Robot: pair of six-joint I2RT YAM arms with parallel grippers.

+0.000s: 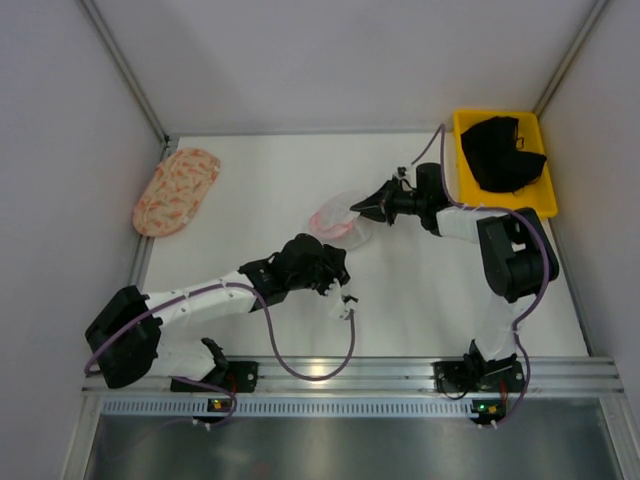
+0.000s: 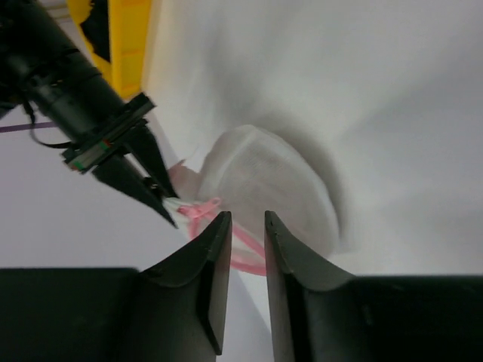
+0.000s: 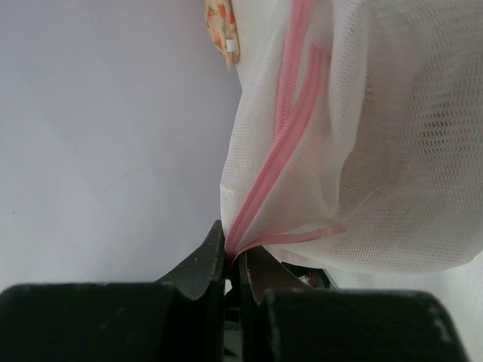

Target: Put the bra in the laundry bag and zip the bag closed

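- The small round see-through white mesh laundry bag [image 1: 340, 218] was at the middle of the white worktop [image 1: 270, 170], its right edge pinched between the fingers of the right end effector [image 1: 362, 210].
- The left end effector [image 2: 247, 219] was just on the bag's near side.
- A yellow plastic bin [image 1: 530, 203] stood at the far right corner, with a black garment [image 1: 505, 155] inside it.
- A peach patterned oval fabric piece [image 1: 177, 190] lay at the far left edge.

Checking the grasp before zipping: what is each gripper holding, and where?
The right gripper pinches the laundry bag on its pink zip rim. The left gripper, slightly open, holds nothing.
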